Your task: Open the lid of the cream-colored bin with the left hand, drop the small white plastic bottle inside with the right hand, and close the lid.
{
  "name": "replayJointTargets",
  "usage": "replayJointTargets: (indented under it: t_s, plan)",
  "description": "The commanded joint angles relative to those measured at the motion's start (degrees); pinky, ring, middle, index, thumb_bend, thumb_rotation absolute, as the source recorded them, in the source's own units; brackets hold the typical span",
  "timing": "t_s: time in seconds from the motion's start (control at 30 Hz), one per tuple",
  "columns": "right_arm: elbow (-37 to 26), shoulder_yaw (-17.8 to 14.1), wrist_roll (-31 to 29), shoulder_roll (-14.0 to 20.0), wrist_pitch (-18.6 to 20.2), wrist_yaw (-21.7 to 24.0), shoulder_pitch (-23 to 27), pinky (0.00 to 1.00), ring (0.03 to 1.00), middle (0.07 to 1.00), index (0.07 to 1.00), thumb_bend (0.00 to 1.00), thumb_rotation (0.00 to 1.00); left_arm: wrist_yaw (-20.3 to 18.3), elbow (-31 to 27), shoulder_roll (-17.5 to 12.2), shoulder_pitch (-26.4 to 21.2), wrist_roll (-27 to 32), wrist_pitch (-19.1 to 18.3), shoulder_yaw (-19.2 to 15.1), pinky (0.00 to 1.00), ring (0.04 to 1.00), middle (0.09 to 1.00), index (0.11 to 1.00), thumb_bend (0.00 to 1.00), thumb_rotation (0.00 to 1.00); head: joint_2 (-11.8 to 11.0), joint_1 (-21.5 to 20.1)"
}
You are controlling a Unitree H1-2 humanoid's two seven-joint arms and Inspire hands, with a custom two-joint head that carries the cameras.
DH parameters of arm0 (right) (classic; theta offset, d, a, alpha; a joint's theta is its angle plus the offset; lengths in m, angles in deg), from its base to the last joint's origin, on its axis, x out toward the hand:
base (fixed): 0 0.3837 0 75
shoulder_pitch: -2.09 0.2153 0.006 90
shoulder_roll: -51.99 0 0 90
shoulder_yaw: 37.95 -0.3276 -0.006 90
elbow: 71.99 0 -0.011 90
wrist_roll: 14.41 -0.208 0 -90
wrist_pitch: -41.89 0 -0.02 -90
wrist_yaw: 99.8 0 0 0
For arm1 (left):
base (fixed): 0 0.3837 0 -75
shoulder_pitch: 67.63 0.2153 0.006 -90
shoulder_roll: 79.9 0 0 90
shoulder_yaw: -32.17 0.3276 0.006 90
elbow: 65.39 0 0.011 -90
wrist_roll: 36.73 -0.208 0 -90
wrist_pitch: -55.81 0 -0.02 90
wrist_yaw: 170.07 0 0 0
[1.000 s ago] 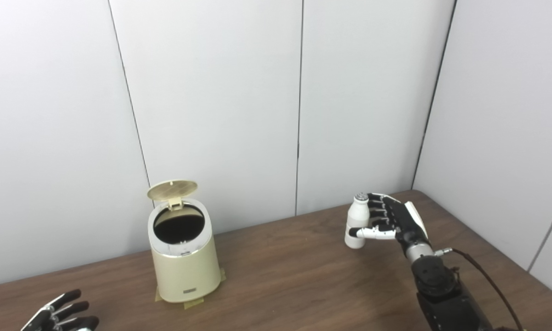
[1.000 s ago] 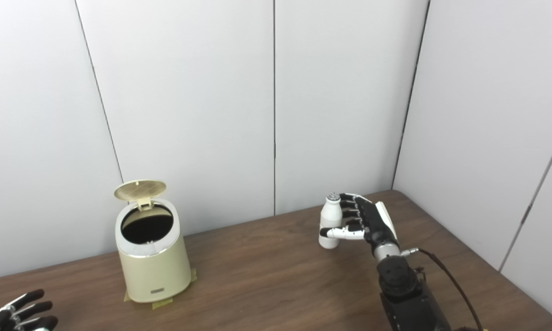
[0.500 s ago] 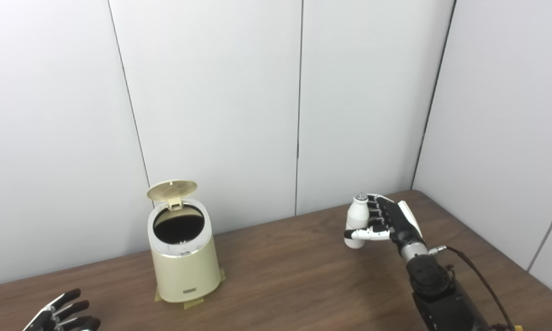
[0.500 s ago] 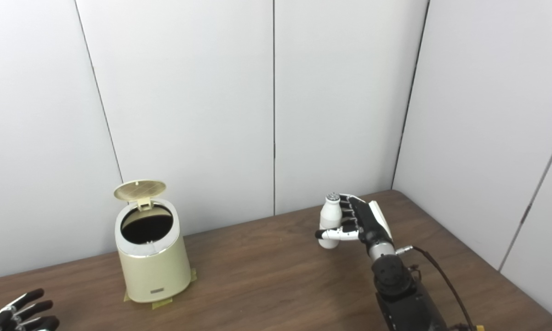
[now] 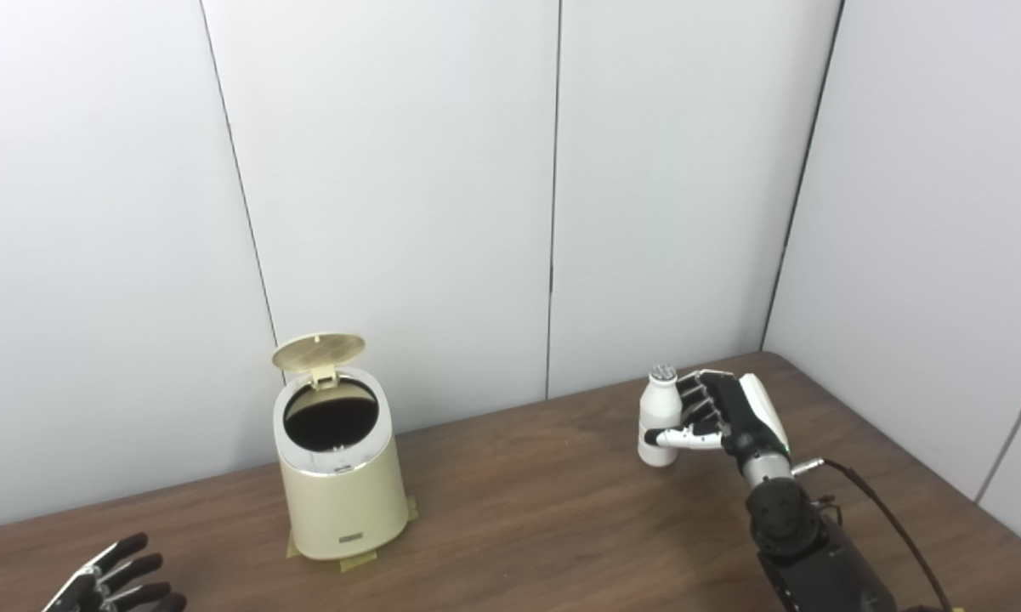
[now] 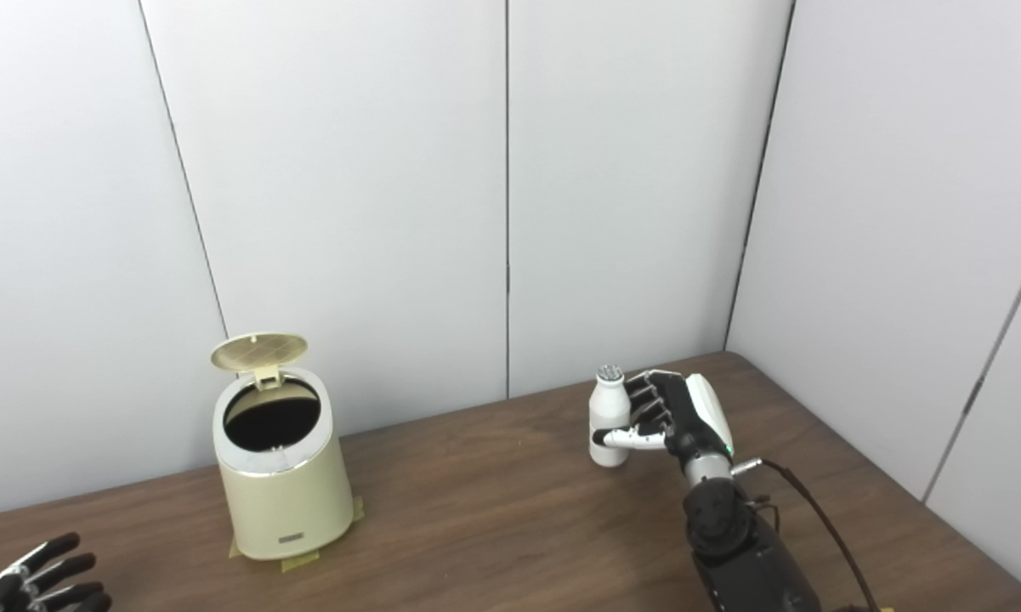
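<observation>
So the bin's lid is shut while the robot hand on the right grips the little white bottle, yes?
Not quite: the lid of the cream bin stands open, as the left eye view shows. The right robot hand does grip the white bottle.

A dark brown wood-grain table point(image 5: 544, 518) fills the lower part of both views, its far edge meeting the walls. Behind it stands a pale grey-white panelled back wall point(image 5: 399, 187), divided by thin dark vertical seams. At the right, a second pale grey-white panelled side wall point(image 5: 935, 221) meets the back wall in a dark corner line and runs along the table's right edge. The light is soft and even.
</observation>
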Motion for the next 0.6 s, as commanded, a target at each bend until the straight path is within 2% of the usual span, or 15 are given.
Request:
replayJointTargets:
  t_s: [0.0, 0.13, 0.33, 0.47, 0.57]
  plan:
    - [-2.8, -0.5, 0.8, 2.0, -0.9, -1.8, 2.6, 0.34, 0.388, 0.458, 0.514, 0.52, 0.00, 0.1, -2.4, -0.7, -1.9, 0.1, 0.6, 0.0, 0.60, 0.705, 0.786, 0.852, 0.56, 0.04, -0.1, -0.1]
    - [-4.2, -0.5, 1.3, 1.8, -0.5, -2.2, 2.1, 0.35, 0.399, 0.474, 0.509, 0.52, 0.00, 0.1, -2.5, -0.6, -2.0, 0.3, 0.5, 0.0, 0.61, 0.713, 0.793, 0.860, 0.54, 0.00, 0.0, 0.0]
    - [-6.2, -0.4, 1.6, 1.5, -1.3, -2.3, 1.4, 0.34, 0.390, 0.463, 0.520, 0.52, 0.00, -0.1, -2.7, -0.3, -2.1, 0.7, 0.3, 0.2, 0.62, 0.718, 0.801, 0.874, 0.54, 0.00, 0.0, 0.5]
    - [-14.3, 0.2, 1.3, 0.0, 1.5, -0.2, 0.7, 0.35, 0.392, 0.488, 0.524, 0.52, 0.00, 0.3, -3.6, -0.3, -2.1, -0.2, -0.6, 0.5, 0.63, 0.721, 0.804, 0.881, 0.51, 0.00, 0.1, 1.3]
    - [-19.6, 1.1, 1.3, -1.0, 3.3, 1.4, 1.0, 0.35, 0.385, 0.488, 0.533, 0.51, 0.00, 0.2, -2.8, -0.6, -2.3, -1.2, 0.7, 1.1, 0.63, 0.752, 0.825, 0.894, 0.47, 0.00, 0.0, 2.3]
